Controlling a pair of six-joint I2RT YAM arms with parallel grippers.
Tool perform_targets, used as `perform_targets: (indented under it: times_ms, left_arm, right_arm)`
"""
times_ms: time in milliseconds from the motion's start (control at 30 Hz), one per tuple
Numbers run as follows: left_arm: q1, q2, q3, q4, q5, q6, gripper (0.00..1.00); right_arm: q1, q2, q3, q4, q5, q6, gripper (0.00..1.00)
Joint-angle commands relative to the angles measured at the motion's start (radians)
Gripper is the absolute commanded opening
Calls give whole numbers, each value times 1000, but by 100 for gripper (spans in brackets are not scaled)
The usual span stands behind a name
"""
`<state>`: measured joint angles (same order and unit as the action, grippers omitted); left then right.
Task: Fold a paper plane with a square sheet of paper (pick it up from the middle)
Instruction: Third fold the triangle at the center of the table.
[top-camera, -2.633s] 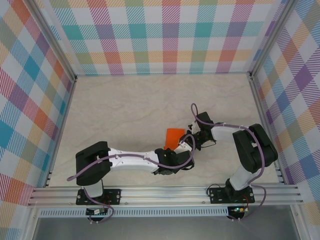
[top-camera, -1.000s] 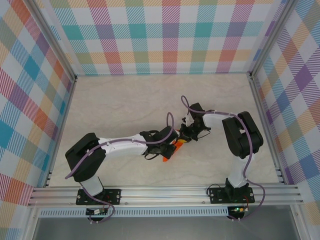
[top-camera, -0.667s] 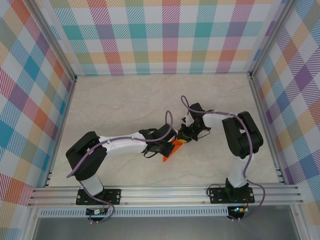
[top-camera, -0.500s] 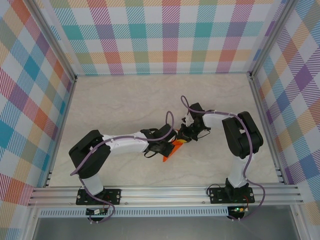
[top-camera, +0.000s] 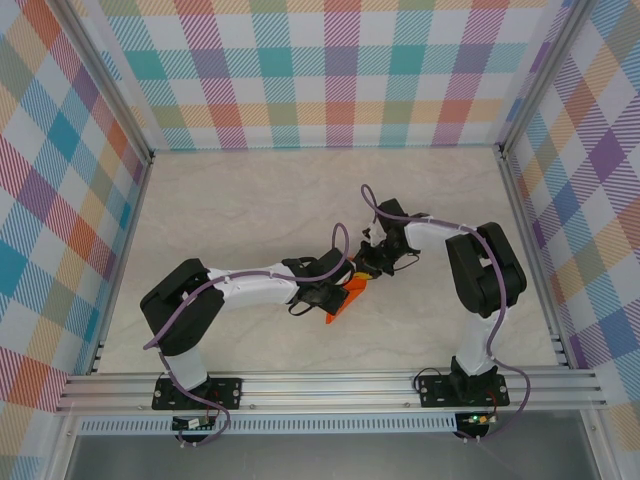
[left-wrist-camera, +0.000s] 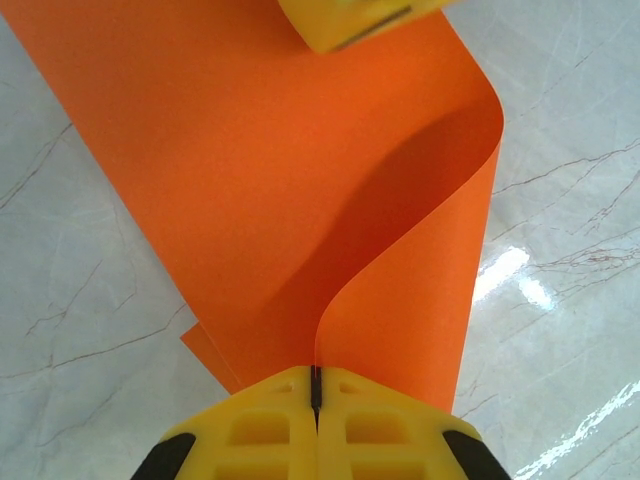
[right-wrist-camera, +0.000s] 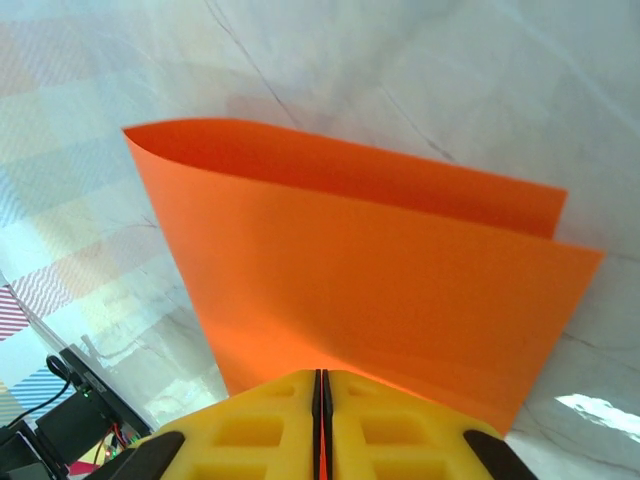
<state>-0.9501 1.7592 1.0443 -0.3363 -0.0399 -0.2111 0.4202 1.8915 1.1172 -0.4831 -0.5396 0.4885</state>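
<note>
Left gripper (left-wrist-camera: 316, 385): its two yellow fingers are pressed together, clamped on the near edge of the sheet of paper (left-wrist-camera: 290, 170). In the left wrist view the bright orange paper rises from the seam between the fingers towards 12 o'clock. It is doubled over in a loose curl. The rounded bend sits at about 2 o'clock, and the inner face lies in shadow. A small corner of a lower layer pokes out at about 8 o'clock from the picture's centre. A yellow finger of the other arm (left-wrist-camera: 350, 18) touches the paper's far edge at 12 o'clock.

The right gripper (right-wrist-camera: 321, 385) also has its fingers together, pinching the paper (right-wrist-camera: 380, 280) at its near edge. In the right wrist view the sheet stands as a wide band made of two layers. The layers join in a soft fold at 10 o'clock and lie slightly apart at 3 o'clock.

From above, the paper (top-camera: 345, 300) sits just towards 6 o'clock from the middle of the pale marbled table (top-camera: 230, 210). The left gripper (top-camera: 333, 292) meets it from 9 o'clock and the right gripper (top-camera: 368, 268) from 1 o'clock. The two grippers are close together. Plaid walls (top-camera: 340, 70) in many colours enclose the table on three sides.
</note>
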Motion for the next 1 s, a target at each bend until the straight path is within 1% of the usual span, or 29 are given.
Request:
perform_targets:
  times_ms: [0, 433, 967]
  left_arm:
    - [16, 14, 18, 12, 18, 17, 0]
    - [32, -2, 33, -2, 15, 31, 0]
    - [43, 57, 40, 2, 29, 26, 0]
  right_arm:
    - [5, -4, 40, -41, 19, -5, 11]
    - [6, 102, 55, -78, 104, -45, 9]
    - [6, 98, 40, -71, 100, -41, 9]
